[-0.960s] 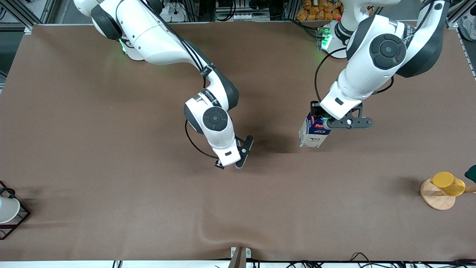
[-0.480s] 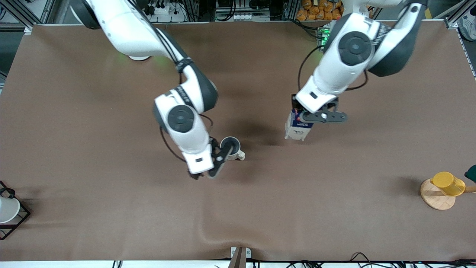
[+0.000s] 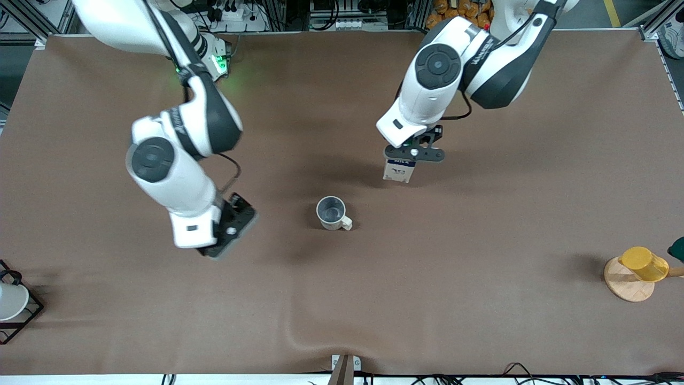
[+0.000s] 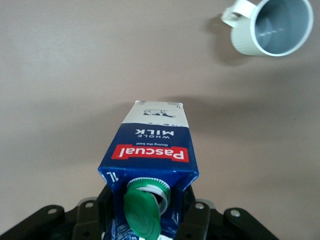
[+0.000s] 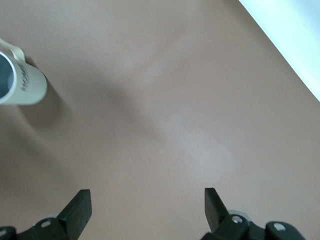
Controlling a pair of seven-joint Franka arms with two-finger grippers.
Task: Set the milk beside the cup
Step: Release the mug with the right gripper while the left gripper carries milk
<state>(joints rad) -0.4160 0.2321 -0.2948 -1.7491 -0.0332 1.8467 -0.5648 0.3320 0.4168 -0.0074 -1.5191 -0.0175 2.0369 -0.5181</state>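
The cup, a cream-white mug with a grey inside, stands upright on the brown cloth at mid-table; it also shows in both wrist views. My left gripper is shut on the top of the milk, a dark blue carton with a green cap and red label band. It hangs over bare cloth apart from the cup, on the robots' side of it. My right gripper is open and empty over the cloth, off the cup toward the right arm's end.
A yellow cup sits on a wooden disc at the left arm's end. A white cup in a black wire rack stands at the right arm's end. The cloth has a raised fold near the front edge.
My right gripper opened, left the cup standing and drew away toward the right arm's end. My left arm carried the milk toward the middle of the table, closer to the cup.
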